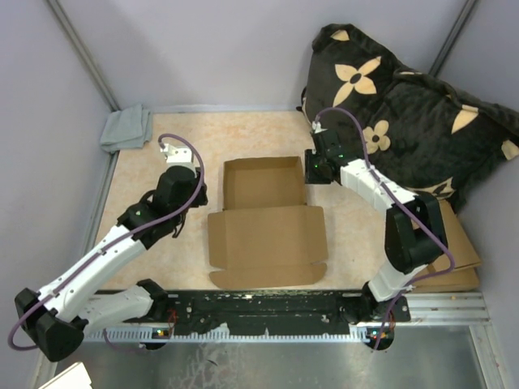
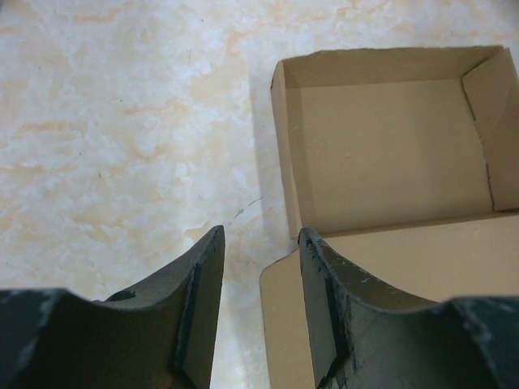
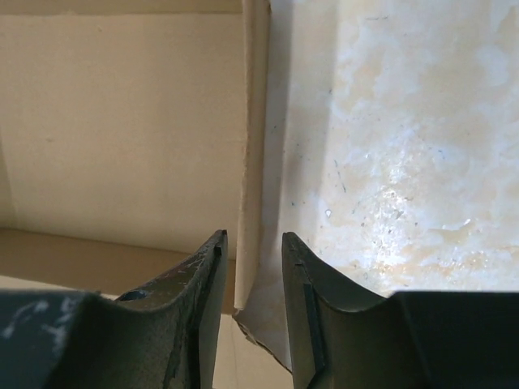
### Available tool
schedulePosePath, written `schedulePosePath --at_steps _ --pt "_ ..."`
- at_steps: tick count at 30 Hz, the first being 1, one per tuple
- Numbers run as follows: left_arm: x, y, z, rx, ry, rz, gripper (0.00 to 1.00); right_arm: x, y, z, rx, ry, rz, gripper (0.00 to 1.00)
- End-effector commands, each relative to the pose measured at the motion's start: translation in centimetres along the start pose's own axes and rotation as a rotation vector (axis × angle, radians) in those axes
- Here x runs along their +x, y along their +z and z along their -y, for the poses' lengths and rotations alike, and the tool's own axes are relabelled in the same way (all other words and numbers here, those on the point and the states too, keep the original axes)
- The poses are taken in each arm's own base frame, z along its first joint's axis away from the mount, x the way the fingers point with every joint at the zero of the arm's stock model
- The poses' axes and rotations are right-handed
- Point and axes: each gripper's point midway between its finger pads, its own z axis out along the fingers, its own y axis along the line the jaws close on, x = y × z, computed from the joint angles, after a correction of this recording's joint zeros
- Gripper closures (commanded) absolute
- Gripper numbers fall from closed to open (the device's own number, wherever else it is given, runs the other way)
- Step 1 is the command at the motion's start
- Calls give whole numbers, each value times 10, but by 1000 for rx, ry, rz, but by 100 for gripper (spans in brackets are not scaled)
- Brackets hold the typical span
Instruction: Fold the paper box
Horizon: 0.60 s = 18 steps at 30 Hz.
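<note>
Evidently left gripper (image 2: 260, 232) spread beside paper box (image 1: 268, 237); right gripper (image 3: 252, 236) spread astride its wall (image 3: 255, 121).

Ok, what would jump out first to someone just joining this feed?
The half-formed paper box in the middle of the table: its far part is a walled tray, its lid panel lies flat toward the arms. The right hand straddles the tray's right wall, and the left hand hangs open by its near left corner. A black flower-patterned cushion fills the far right corner.
</note>
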Motion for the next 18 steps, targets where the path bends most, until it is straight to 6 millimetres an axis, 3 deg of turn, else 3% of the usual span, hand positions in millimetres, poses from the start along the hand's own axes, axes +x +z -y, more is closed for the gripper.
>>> schedulePosePath --at_steps 1,11,18 --pt "10 -4 -5 26 29 5 52 -12 2 -14 -72 -31 22 67" --pt "29 -14 -22 8 38 8 52 -6 30 -11 -41 -49 -51 66" --pt "35 -14 -27 -6 32 12 53 6 42 -9 -5 148 -58 97"
